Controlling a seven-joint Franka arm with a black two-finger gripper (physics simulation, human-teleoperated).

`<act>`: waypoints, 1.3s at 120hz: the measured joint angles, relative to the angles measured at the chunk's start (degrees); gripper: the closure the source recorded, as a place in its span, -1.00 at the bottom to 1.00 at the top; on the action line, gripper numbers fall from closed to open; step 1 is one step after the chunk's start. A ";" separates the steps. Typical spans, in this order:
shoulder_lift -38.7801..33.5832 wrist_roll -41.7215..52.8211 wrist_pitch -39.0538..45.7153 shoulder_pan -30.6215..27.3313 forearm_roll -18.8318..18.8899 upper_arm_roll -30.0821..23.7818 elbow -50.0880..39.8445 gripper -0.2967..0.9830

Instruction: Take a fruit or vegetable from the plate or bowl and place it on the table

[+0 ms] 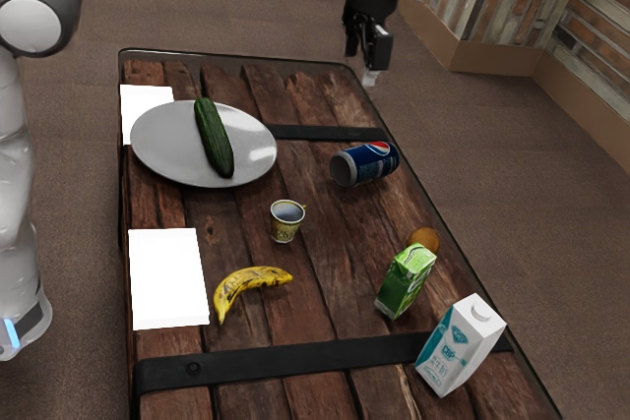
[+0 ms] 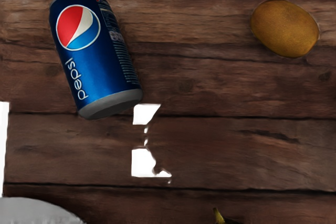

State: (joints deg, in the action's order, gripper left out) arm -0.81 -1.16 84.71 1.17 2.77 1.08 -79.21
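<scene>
Green cucumber (image 1: 214, 138) lies across the plate (image 1: 157, 152) near the tabletop (image 1: 231, 213)'s corner at the exterior view's upper left, while the gripper (image 1: 369, 72) hangs raised, its jaws wide or narrow, I cannot tell.

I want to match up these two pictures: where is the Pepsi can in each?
Exterior view: the Pepsi can lies right of the plate.
Wrist view: it lies on the planks, logo showing, apart from the plate's rim.
Shared landmark: the brown, roundish fruit or vegetable.
</scene>
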 joint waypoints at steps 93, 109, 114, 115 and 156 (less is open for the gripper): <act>8.02 -42.35 -17.92 -27.35 1.13 -0.31 16.54 -0.54; 10.58 -52.78 -17.38 -25.64 -0.38 -0.50 16.53 -0.54; 11.14 -55.58 -16.88 -25.53 -0.82 -0.49 15.95 -0.54; 11.13 -56.12 -16.69 -25.51 -0.89 -0.48 15.44 -0.54; -17.07 -72.88 4.55 -25.55 -1.84 -3.40 -34.18 -0.54</act>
State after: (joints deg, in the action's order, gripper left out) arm -17.88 -74.04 89.26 -24.38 0.93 -2.33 -113.40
